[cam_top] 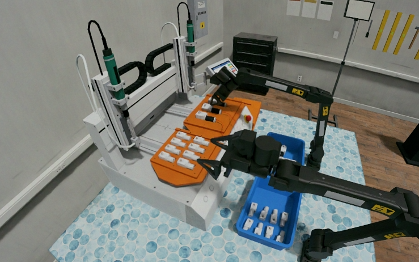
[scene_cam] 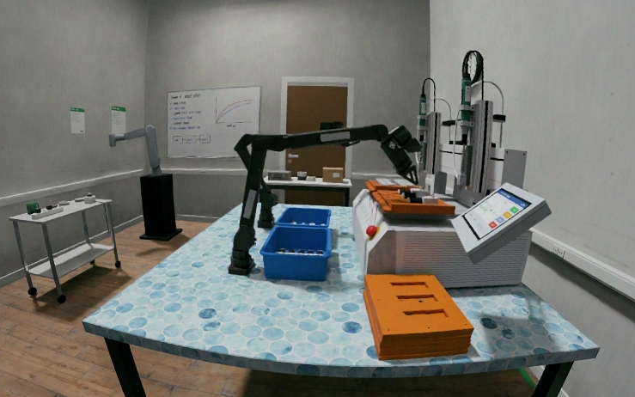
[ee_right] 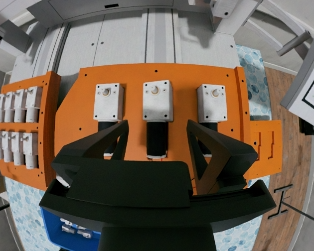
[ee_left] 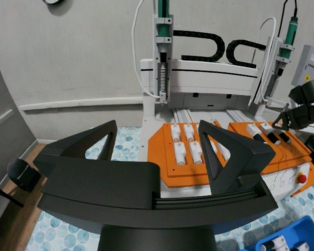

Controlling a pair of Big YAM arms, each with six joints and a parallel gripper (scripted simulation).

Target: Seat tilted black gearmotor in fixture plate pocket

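The black gearmotor point(ee_right: 157, 140) point(cam_top: 216, 110) with a white gearbox sits in the middle of a row of three in the orange fixture plate point(ee_right: 132, 75) point(cam_top: 233, 112) point(ee_left: 236, 129). Its gearbox stands a little proud and slightly askew; the outer two look lower. My right gripper point(ee_right: 157, 124) point(cam_top: 213, 101) point(scene_cam: 411, 180) is open and empty above the row, its fingers on either side of the middle motor in the right wrist view. Its height above it is hard to tell. My left gripper point(ee_left: 157, 124) point(cam_top: 205, 149) is open and empty, above the front edge of the other orange plate.
The other orange plate point(cam_top: 178, 178) point(ee_right: 50, 121) holds several white gearboxes. Vertical screwdriver columns point(cam_top: 113, 75) stand behind the plates. The touchscreen point(scene_cam: 499, 211) point(cam_top: 223, 65) is beside my right arm. Blue bins point(cam_top: 259, 191) point(scene_cam: 295, 265) stand before the machine; spare orange plates point(scene_cam: 418, 320) lie beside it.
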